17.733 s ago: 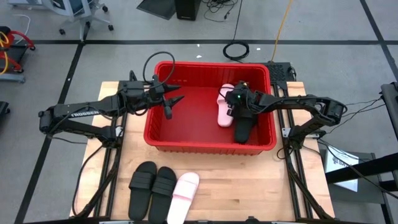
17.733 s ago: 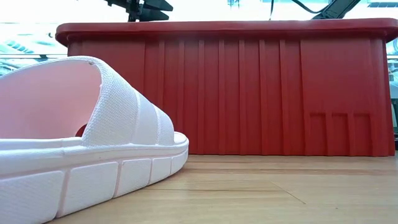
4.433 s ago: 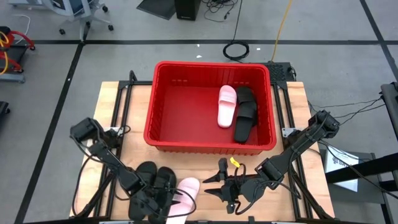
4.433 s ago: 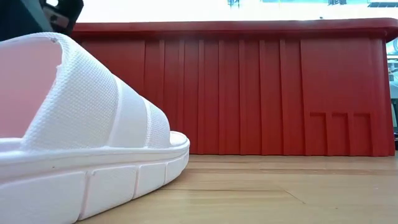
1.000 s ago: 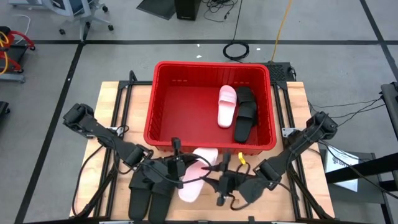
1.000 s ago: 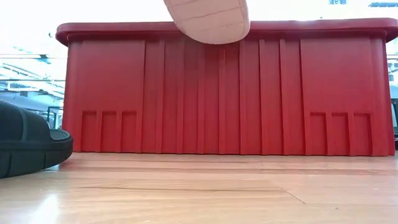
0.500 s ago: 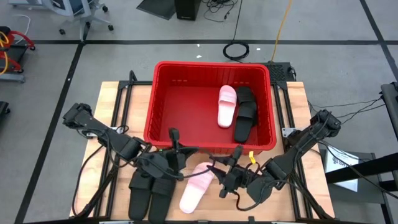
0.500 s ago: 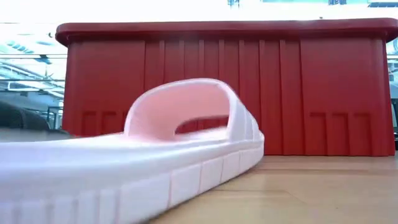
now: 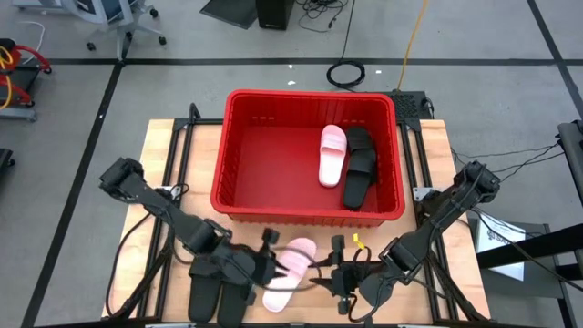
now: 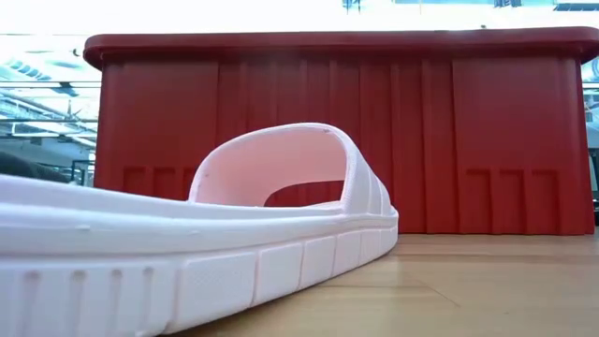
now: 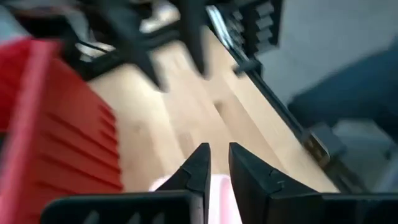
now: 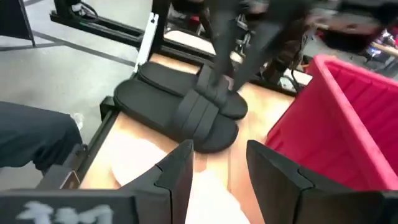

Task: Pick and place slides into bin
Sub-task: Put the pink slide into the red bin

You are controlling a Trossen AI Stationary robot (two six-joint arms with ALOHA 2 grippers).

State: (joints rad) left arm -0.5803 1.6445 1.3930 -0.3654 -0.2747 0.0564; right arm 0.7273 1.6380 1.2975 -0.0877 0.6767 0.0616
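Observation:
A light pink slide (image 9: 288,266) lies sole down on the table in front of the bin's near wall, its strap (image 10: 281,154) at the far end. My left gripper (image 9: 265,263) hovers at its left side, fingers a narrow gap apart (image 11: 219,152), with pink (image 11: 221,194) showing between them. My right gripper (image 9: 333,275) stands open (image 12: 219,149) at the slide's right, and the pale slide (image 12: 140,160) lies below its fingers. Two black slides (image 9: 219,284) lie side by side at the near left. The red bin (image 9: 239,196) holds one pink (image 9: 332,155) and one black slide (image 9: 359,166). My left gripper stands at the pink slide's left edge, its fingers slanting down toward it. They do not touch it.
The bin's tall near wall (image 10: 421,131) rises just behind the pink slide. The black pair (image 12: 186,109) lies close to my left arm. Bare wood shows at the near right of the table (image 9: 428,292). Metal frame rails run along both table sides.
A second ago the pink slide hung in the air before the bin's near wall, at my left gripper. It has fallen to the table and lies sole down. My left gripper has swung toward the near edge and tipped down beside it. My right gripper has drifted toward the near edge.

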